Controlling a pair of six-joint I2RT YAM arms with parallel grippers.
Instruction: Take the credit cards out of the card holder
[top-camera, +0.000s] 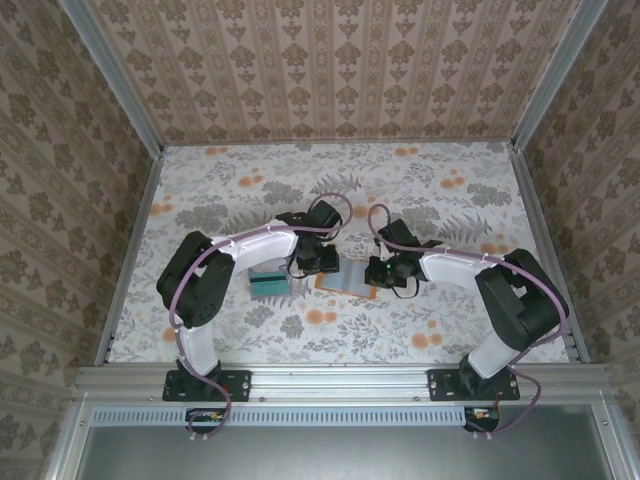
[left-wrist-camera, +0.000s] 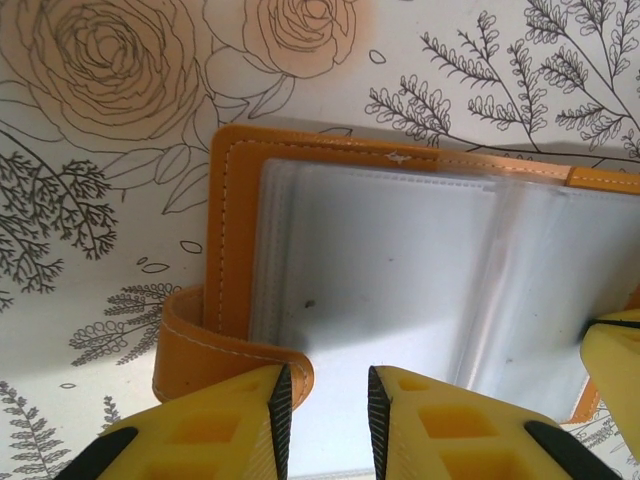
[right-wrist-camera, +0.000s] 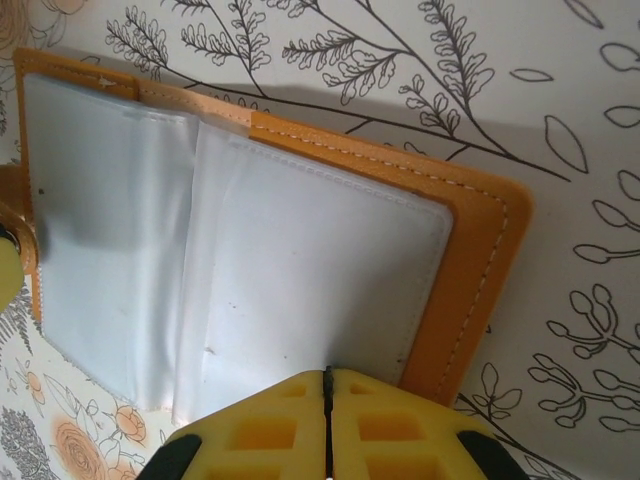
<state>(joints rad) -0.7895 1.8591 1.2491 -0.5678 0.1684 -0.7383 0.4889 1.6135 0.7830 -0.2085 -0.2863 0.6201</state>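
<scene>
While my right fingers (right-wrist-camera: 350, 400), closed, seemingly pin the open card holder (right-wrist-camera: 480, 260) to the table (right-wrist-camera: 560, 100), my left fingers (left-wrist-camera: 410, 395) hover narrowly parted over its sleeves (left-wrist-camera: 380, 260).

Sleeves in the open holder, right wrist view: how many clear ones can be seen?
2. The left sleeve and the right sleeve lie side by side inside the open holder, meeting at its fold. More may be hidden under them.
</scene>
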